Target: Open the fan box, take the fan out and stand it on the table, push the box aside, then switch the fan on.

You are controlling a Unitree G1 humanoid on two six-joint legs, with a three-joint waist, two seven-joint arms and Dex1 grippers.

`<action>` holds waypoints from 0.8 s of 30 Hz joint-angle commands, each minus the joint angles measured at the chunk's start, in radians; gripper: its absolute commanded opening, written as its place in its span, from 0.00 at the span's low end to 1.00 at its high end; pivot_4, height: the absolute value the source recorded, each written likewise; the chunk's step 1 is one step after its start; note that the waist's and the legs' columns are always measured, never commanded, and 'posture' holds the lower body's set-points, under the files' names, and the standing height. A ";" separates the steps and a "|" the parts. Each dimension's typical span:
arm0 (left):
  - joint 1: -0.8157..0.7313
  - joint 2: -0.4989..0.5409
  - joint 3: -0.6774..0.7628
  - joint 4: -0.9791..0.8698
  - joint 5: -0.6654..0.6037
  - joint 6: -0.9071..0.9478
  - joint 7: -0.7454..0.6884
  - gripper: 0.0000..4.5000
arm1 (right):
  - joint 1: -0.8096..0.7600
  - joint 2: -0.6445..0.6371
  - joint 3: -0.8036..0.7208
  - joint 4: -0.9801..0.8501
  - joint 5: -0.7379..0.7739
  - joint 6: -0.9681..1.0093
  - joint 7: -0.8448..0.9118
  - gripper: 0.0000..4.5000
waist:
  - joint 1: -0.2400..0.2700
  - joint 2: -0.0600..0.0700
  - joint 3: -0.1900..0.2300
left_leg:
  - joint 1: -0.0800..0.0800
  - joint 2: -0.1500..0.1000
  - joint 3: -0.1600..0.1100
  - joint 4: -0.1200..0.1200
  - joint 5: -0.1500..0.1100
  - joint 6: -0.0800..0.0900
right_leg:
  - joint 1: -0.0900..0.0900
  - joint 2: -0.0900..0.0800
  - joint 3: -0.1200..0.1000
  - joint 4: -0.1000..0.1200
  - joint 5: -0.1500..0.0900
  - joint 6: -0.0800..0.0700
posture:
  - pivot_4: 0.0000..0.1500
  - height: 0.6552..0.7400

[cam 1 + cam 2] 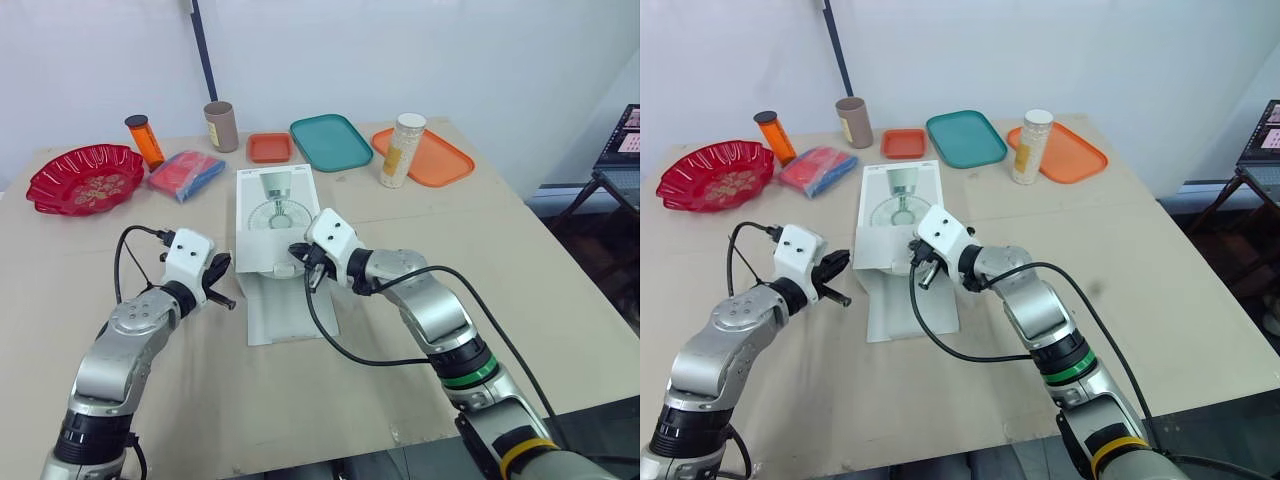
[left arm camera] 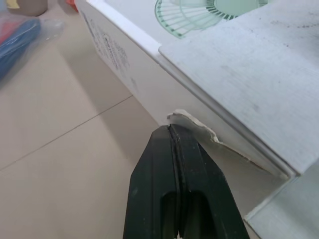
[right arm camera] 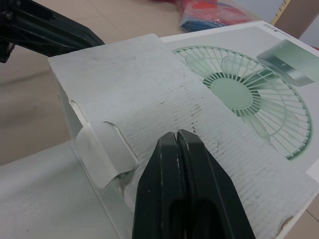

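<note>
Beige table (image 1: 560, 330) | fan box (image 1: 275, 215) lies flat at centre, near flap (image 1: 290, 318) folded out | left gripper (image 1: 224, 287) pinched shut, empty, just beside its left corner | right gripper (image 1: 306, 263) likewise shut over the near end | cardboard looks light, stiff, tearable: take the flap edge.

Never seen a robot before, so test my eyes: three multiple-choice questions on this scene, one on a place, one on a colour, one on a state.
1. The red dish lies on the table: A far left; B centre; C near right.
2. The tray between the small orange tray and the large orange tray is: A black; B teal; C yellow.
3. The right gripper is: A wide open; B holding a bottle; C shut.
Answers: A, it sits far left; B, the teal tray lies between them; C, its fingers press together above the fan box.
</note>
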 commanded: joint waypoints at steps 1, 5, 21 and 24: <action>-0.043 0.002 -0.003 0.007 0.013 -0.041 -0.018 0.00 | 0.019 0.009 0.030 0.019 -0.010 0.029 0.004 0.01 | 0.000 0.000 0.000 | 0.000 0.000 0.000 0.000 0.000 0.000 | 0.000 0.000 0.000 0.000 0.000 0.000 | 1.00 1.00; -0.045 0.004 -0.012 0.006 0.014 -0.045 -0.040 0.00 | 0.021 0.009 0.029 0.017 -0.010 0.034 0.004 0.01 | 0.000 0.000 0.000 | 0.000 0.000 0.000 0.000 0.000 0.000 | 0.000 0.000 0.000 0.000 0.000 0.000 | 1.00 1.00; 0.046 0.066 0.113 -0.093 -0.008 -0.002 -0.074 0.00 | 0.038 0.017 0.026 0.005 -0.016 0.038 -0.007 0.01 | -0.003 0.000 0.000 | 0.000 0.000 0.000 -0.001 0.000 0.000 | -0.001 0.000 0.000 0.000 0.000 0.000 | 1.00 1.00; 0.071 0.092 0.149 -0.115 -0.024 -0.002 -0.087 0.00 | 0.042 0.015 0.025 0.005 -0.017 0.036 -0.007 0.01 | 0.000 0.000 0.000 | 0.000 0.000 0.000 -0.001 0.000 0.000 | -0.001 0.000 0.000 0.000 0.000 0.000 | 1.00 1.00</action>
